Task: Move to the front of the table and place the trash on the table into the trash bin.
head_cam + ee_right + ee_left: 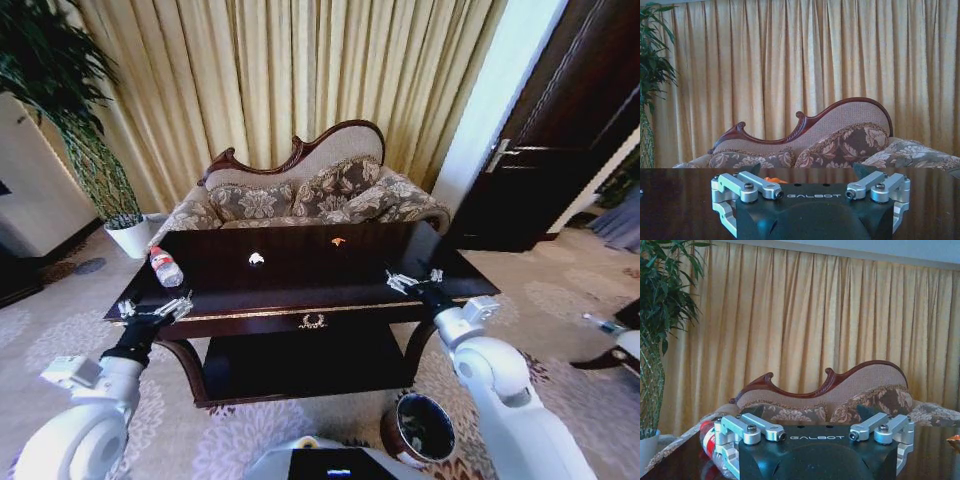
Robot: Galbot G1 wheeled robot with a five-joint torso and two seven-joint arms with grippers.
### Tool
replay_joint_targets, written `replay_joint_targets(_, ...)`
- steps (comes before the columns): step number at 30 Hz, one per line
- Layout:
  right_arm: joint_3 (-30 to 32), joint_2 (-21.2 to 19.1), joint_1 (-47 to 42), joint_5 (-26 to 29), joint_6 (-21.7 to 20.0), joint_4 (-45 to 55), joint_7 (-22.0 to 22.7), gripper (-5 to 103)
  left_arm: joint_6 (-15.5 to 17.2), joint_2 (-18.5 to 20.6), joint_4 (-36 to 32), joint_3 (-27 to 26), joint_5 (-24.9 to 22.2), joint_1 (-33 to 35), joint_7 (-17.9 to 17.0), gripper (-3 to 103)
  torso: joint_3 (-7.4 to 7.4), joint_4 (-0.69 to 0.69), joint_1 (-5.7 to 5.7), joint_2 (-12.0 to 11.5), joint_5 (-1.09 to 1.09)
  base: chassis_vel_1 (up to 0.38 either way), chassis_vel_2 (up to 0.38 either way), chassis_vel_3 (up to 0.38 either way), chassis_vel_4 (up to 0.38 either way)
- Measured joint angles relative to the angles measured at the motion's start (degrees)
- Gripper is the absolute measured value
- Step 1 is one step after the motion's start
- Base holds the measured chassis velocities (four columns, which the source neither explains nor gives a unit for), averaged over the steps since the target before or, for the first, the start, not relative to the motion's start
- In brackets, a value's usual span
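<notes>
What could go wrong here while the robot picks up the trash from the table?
1. The bottle lies on its side near the table's left edge, just ahead of the left pincer; a nudge might roll it off.
2. The white paper and orange piece are small and crumpled on a glossy top, so they may slip from a grip.
3. The bin stands on the floor beside the right arm, so the elbow might knock it.

Table [300, 300]: glossy dark brown, gold trim. On top: bottle [165, 267] lying at 9 o'clock, white paper [256, 259] centre, orange piece [338, 241] at 1 o'clock. Trash bin [420, 428]: upright on carpet, 5 o'clock of table.
</notes>
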Motion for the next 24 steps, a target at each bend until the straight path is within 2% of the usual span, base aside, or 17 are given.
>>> replay_joint_targets(17,-0.5,0.0,0.0,-0.6,0.0,0.0,-1.1,100,-0.2,-0.1,0.2,-0.1,0.2,0.0,0.3,100,0.0,0.0,0.0,0.0,0.0,-0.086,0.093,0.094,-0.09)
replay_joint_targets(21,-1.1,-0.7,0.2,-0.5,0.8,-1.2,-1.5,100,-0.3,-0.2,0.2,-0.1,0.2,0.0,0.3,100,0.0,-0.01,0.01,0.0,0.0,-0.098,0.082,0.087,-0.084)
replay_joint_targets(24,-2.5,-2.9,1.7,0.7,0.7,-3.6,-1.1,100,-0.3,-0.5,0.1,-0.1,0.2,0.2,0.2,100,0.01,-0.01,0.03,0.0,0.0,-0.015,0.024,0.015,-0.018)
